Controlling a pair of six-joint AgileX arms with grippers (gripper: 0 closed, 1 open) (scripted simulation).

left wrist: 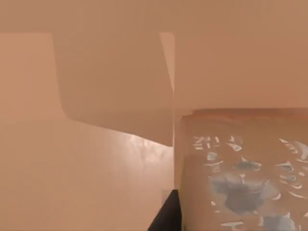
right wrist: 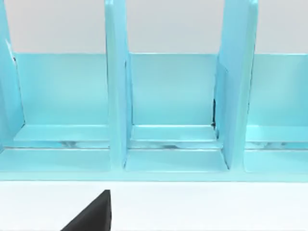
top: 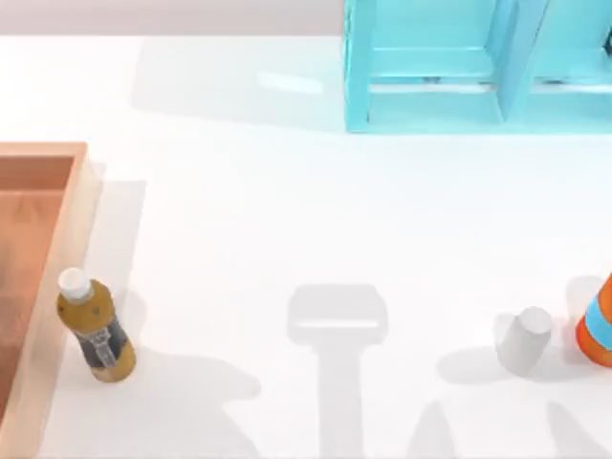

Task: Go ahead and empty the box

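The box [top: 80,206], a shallow bin with light orange-brown walls and a darker orange floor, lies at the table's left edge. In the left wrist view its orange floor [left wrist: 86,173] and wall are close up, with a tan block with a blue-and-white pattern [left wrist: 240,178] resting inside. A dark part of my left gripper [left wrist: 166,219] shows beside that block. A yellow-brown bottle with a white cap [top: 93,327] stands on the table just outside the box's right wall. A dark part of my right gripper [right wrist: 91,216] hangs over the white table, facing the cyan shelf unit [right wrist: 168,110].
The cyan shelf unit [top: 459,67] stands at the back right with open compartments. A white cup [top: 524,339] and an orange-and-blue object [top: 598,325] sit at the front right. Arm shadows fall across the front middle of the table.
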